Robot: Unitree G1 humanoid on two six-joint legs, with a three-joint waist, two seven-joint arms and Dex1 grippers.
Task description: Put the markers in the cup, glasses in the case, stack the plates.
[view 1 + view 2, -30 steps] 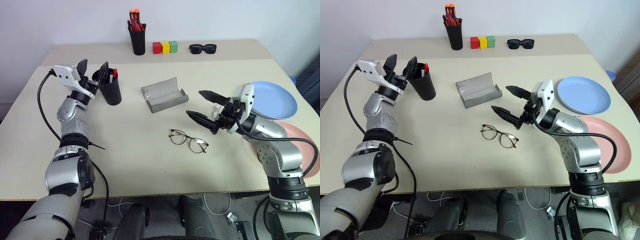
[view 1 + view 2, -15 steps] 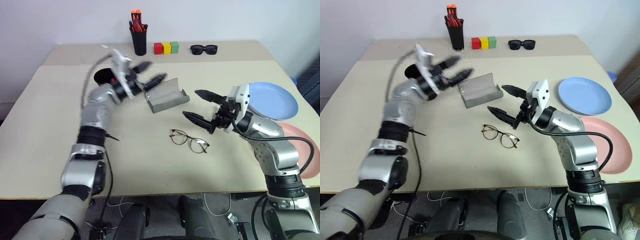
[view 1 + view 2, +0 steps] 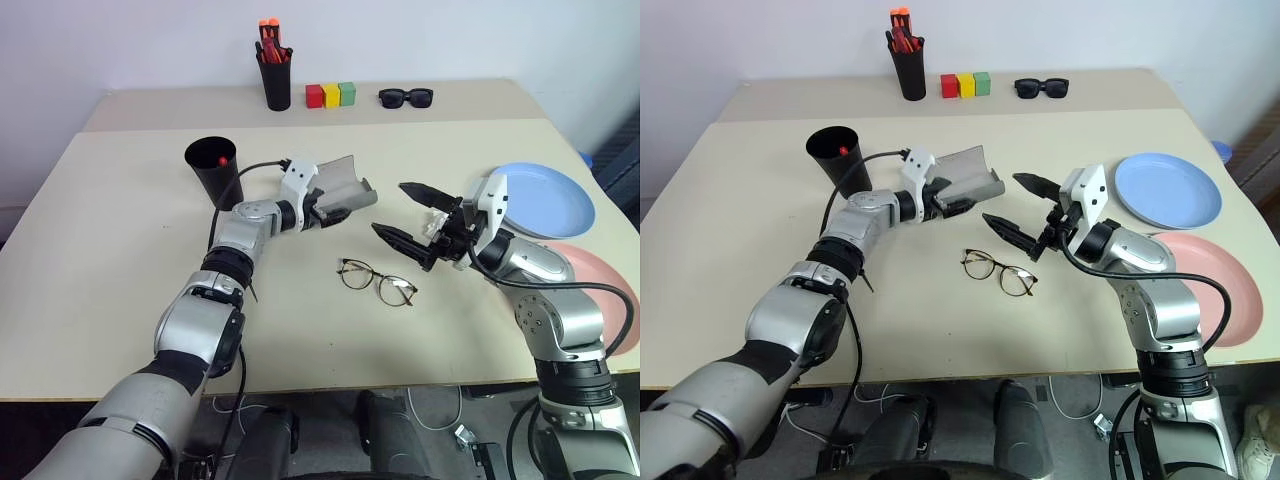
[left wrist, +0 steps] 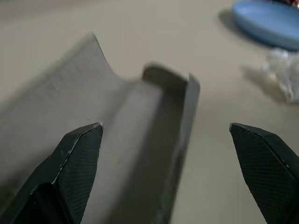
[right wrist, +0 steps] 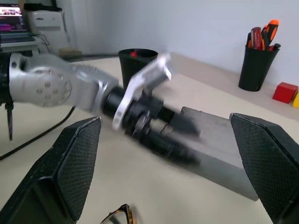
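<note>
The grey case [image 3: 335, 190] lies open near the middle of the bench [image 3: 120, 290], its lid standing up on the far side. The left pincer [image 3: 952, 203] is at the case, its two black fingers spread apart with one wall of the case between them; in the left wrist view the fingertips [image 4: 77, 154] stand on either side of that wall, and I cannot tell whether they touch it. The glasses [image 3: 377, 281] lie unfolded on the bench, nearer the front edge than the case and apart from it. The right pincer [image 3: 407, 223] hangs just above and beyond the glasses, fingers wide apart and empty.

The cup [image 3: 214, 172] stands upright toward the bench's left side, with the red tip of a marker [image 3: 222, 160] showing inside it; the other marker cannot be made out. The light blue plate [image 3: 548, 199] lies near the right edge, and the pink plate [image 3: 600, 290] lies beside it, closer to the front right corner, not stacked.

Along the far edge stand a black pen pot [image 3: 275, 78] holding orange-capped pens, three blocks [image 3: 331, 95] coloured red, yellow and green, and black sunglasses [image 3: 405, 97]. No writing or brand can be read on anything.
</note>
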